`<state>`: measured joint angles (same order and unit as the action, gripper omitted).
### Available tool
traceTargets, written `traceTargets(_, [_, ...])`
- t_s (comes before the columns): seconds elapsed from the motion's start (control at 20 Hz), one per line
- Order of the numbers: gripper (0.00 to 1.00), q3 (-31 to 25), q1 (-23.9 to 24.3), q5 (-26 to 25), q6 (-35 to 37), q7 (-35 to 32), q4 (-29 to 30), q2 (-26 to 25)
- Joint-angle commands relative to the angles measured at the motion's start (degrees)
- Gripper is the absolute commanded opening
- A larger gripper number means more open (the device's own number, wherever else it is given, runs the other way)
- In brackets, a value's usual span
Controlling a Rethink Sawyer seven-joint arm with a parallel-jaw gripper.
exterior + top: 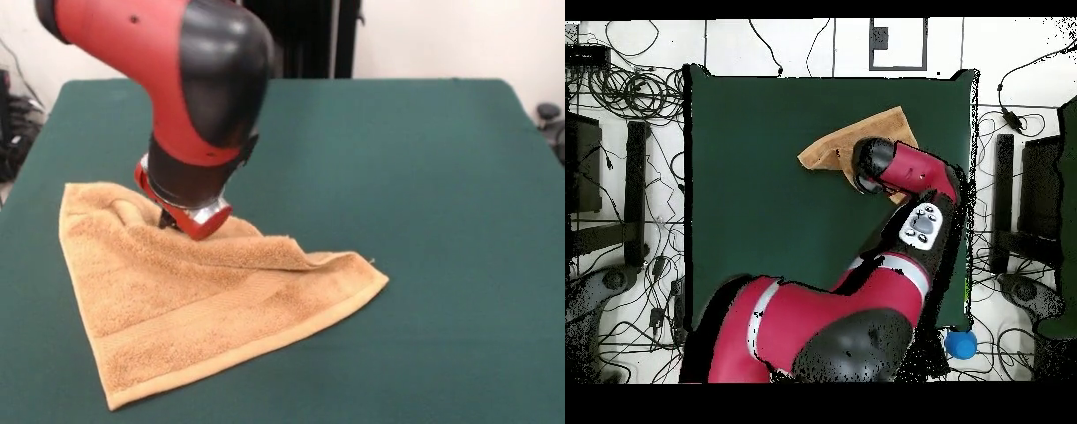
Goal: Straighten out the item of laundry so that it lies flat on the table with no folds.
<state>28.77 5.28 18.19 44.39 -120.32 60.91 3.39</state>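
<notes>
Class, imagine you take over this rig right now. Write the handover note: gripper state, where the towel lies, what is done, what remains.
Gripper: down on the towel's far folded edge; open or shut cannot be told.
Towel: on the green table, toward the front view's left, folded over into a rough triangle with a raised ridge along the fold.
Done: nothing flat yet.
Left: unfold the doubled part and smooth it flat.

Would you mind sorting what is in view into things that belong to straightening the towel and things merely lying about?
Belongs to the job:
- tan-orange terry hand towel, lying folded
- table under dark green cloth
- red and black arm's tool, down at the towel's fold

Just lying about:
- blue ball beyond the table's corner
- black cables on the floor
</notes>
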Motion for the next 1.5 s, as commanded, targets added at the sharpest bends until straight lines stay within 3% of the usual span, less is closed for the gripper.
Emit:
traceTargets(0.05, [0.0, -23.25, 6.47, 11.56, 9.62, 0.54, 19.75, 8.81])
traceTargets(0.25, [0.0, -29.23, 9.79, 15.45, 8.31, 2.6, 26.88, 10.97])
traceTargets(0.8, [0.0, -36.28, 16.06, 11.7, 10.95, 4.17, 29.12, 10.83])
traceTargets(1.2, [0.0, -37.69, 17.71, 8.44, 13.02, 3.27, 30.23, 11.5])
traceTargets(1.4, [0.0, -36.44, 17.86, 3.0, 26.01, 1.85, 28.39, 12.03])
traceTargets(1.5, [0.0, -35.18, 18.01, -1.28, 31.54, 3.07, 24.75, 11.1])
